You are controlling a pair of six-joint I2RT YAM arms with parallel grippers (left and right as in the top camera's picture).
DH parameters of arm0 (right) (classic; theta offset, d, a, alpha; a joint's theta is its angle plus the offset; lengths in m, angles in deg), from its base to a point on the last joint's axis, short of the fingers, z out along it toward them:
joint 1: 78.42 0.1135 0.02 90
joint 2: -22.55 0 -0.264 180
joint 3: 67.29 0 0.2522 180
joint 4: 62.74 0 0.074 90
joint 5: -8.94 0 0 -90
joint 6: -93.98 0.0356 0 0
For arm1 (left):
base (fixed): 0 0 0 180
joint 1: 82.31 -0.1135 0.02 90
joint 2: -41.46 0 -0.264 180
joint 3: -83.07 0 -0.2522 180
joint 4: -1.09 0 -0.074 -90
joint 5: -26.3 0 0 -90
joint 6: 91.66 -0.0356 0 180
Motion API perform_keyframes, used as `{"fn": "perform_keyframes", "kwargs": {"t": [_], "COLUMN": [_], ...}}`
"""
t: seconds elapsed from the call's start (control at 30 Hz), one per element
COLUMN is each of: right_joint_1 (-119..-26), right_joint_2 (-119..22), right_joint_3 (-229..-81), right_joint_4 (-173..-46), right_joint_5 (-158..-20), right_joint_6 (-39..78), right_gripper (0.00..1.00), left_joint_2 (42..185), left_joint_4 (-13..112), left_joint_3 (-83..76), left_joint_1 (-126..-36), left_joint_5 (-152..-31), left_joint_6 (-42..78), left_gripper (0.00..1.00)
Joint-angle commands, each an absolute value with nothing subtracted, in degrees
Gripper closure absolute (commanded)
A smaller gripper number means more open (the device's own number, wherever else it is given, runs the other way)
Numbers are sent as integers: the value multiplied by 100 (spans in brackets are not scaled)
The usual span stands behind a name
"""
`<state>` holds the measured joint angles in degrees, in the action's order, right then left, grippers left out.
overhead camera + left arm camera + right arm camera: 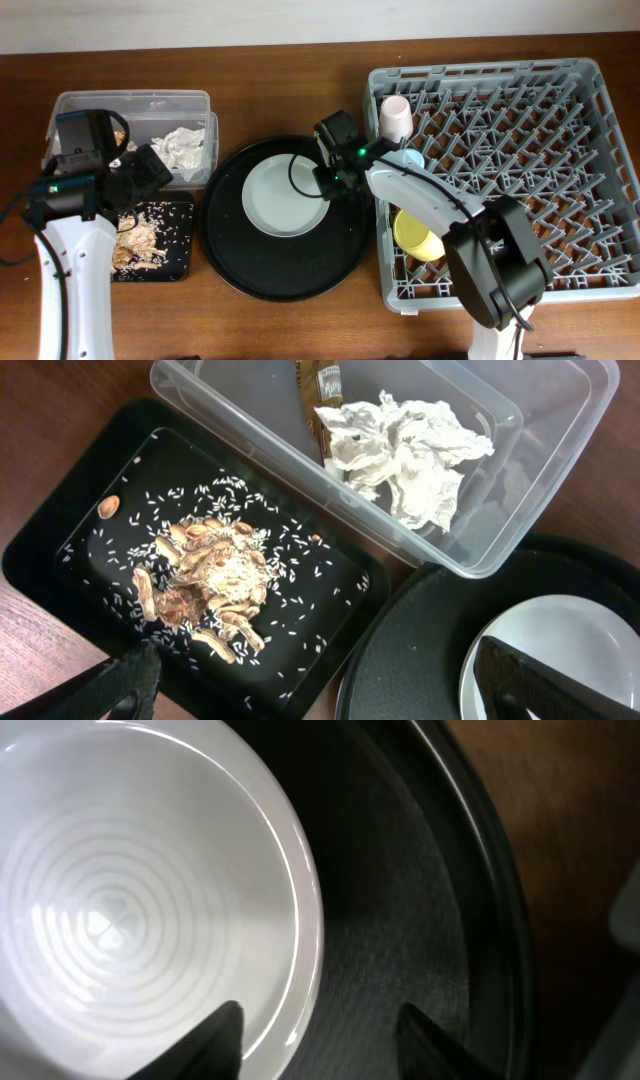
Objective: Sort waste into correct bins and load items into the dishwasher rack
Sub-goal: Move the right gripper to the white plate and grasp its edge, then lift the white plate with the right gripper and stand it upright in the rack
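The pale plate point(282, 195) is seen unloaded on the round black tray point(250, 270), its rim straddled by the half-spread right hand point(318, 1035). The napkin point(405, 445) is binned in the clear box point(560, 480) and the scraps point(210, 585) in the shallow tray point(60, 530). The pink cup point(395, 118) and yellow bowl point(418, 235) are racked in the crate point(560, 150). The left hand point(325, 685) is held wide.

Light-blue cup point(411, 158) mostly hidden under right arm point(432, 196) (rim shows).
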<state>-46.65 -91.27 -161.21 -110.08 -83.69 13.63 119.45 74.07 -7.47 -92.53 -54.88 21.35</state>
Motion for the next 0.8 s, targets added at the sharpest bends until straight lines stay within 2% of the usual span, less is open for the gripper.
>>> {"fn": "perform_keyframes", "kwargs": {"t": [0.0,0.23,0.33,0.37,0.4,0.47,0.57,0.63,0.7,0.77], "right_joint_1": [-4657,-4650,-4650,-4650,-4650,-4659,-4672,-4667,-4665,-4667], "right_joint_2": [-9320,-9794,-9975,-10030,-10032,-9949,-9339,-8690,-8325,-7905], "right_joint_3": [-16195,-16189,-16189,-16182,-16182,-16300,-17280,-18549,-19201,-19487], "right_joint_4": [-10792,-10359,-10344,-10348,-10352,-10409,-11441,-12706,-13436,-13989], "right_joint_5": [-8321,-8441,-8448,-8448,-8448,-8557,-8481,-7377,-6120,-3742], "right_joint_6": [1396,1396,1396,1396,1396,1393,1238,1168,1151,1153], "right_gripper": [57,66,78,93,96,96,96,96,96,96], "left_joint_2": [11900,11900,11902,11900,11902,11900,11900,11902,11900,11900], "left_joint_4": [7412,7412,7412,7412,7412,7412,7412,7412,7409,7412], "left_joint_3": [-673,-673,-673,-673,-673,-673,-673,-673,-673,-673], "left_joint_1": [-9288,-9288,-9288,-9288,-9288,-9288,-9288,-9288,-9288,-9288], "left_joint_5": [-5486,-5486,-5486,-5484,-5484,-5484,-5484,-5484,-5484,-5484], "left_joint_6": [2122,2122,2124,2122,2122,2122,2122,2122,2122,2122], "left_gripper": [1,1,1,1,1,1,1,1,1,1]}}
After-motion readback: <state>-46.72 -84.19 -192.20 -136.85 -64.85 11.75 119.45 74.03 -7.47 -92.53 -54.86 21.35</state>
